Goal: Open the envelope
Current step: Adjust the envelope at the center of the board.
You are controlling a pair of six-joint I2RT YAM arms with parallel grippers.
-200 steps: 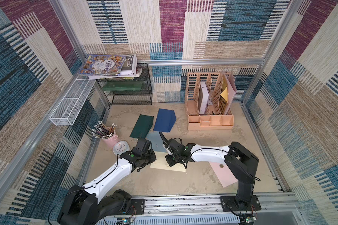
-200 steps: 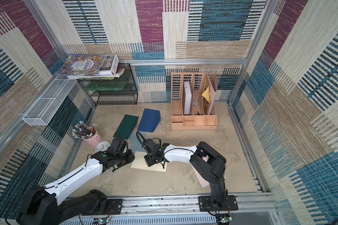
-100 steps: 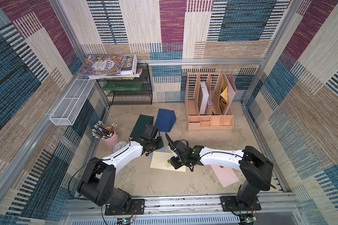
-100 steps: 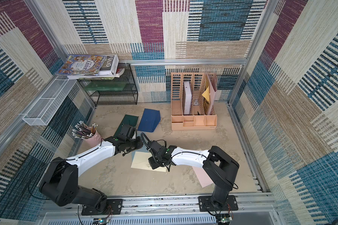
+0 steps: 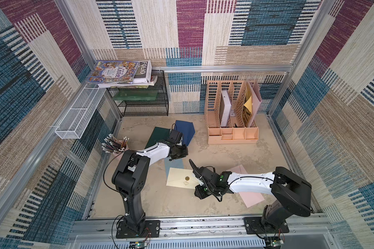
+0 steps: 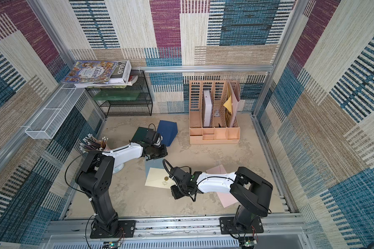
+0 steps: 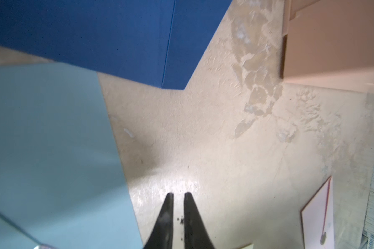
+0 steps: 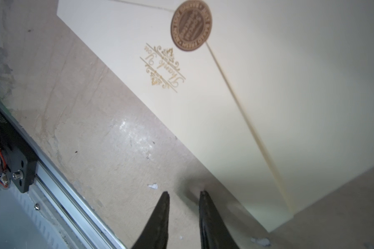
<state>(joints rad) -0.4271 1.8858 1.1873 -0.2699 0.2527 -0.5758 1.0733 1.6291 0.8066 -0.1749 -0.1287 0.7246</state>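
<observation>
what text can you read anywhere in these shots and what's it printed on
"FOLIO": white book on the black wire shelf.
"Thank You": gold script on the cream envelope.
Round gold seal on the envelope flap: ring of lettering, too blurred to read.
Colourful book cover: Chinese title, too small to read.

stack of books (image 5: 121,72) on black wire shelf (image 5: 143,101) | peach slotted file organiser (image 5: 231,112) by back wall | white mesh basket (image 5: 78,114) | pink cup of pencils (image 5: 117,145) | navy folder (image 5: 187,129), dark green folder (image 5: 157,134), pink sheet (image 5: 251,197) on sandy floor
</observation>
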